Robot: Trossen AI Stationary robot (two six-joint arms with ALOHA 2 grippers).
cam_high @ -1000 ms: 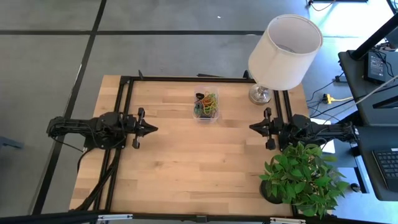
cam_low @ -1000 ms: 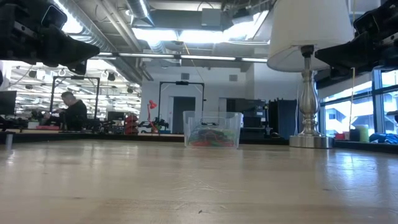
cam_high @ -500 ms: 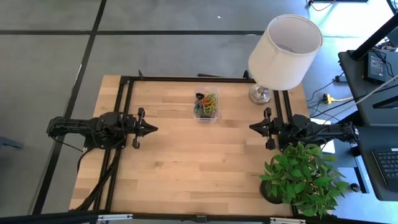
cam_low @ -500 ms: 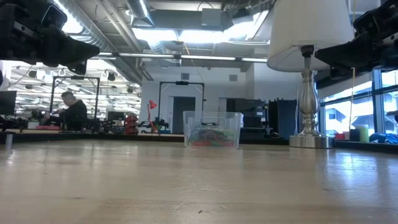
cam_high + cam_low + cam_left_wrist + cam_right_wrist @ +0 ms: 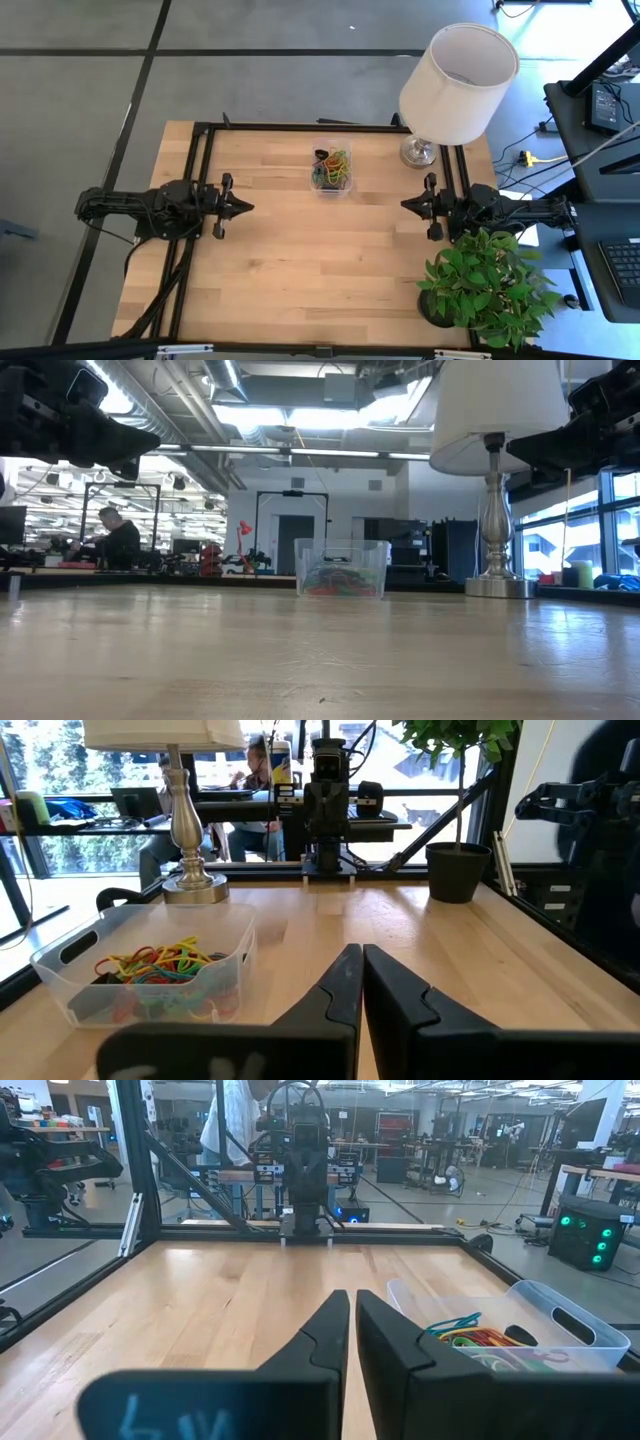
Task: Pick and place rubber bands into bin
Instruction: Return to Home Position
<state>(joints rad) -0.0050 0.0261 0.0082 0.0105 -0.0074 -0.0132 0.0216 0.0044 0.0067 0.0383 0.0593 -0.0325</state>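
Rubber bands (image 5: pixel 333 167): heaped in bin (image 5: pixel 331 193), upper centre | likely light, floppy, best pinched by one strand | left gripper (image 5: pixel 246 207) mid-left, right gripper (image 5: pixel 406 205) mid-right: both pressed together, empty

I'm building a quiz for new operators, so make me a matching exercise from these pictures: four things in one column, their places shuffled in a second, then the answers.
1 rubber bands
2 lamp
3 potted plant
4 left gripper

A near right corner of the table
B inside the bin
C over the table's left side, fingers shut
D far right corner of the table

Pairs: 1-B, 2-D, 3-A, 4-C
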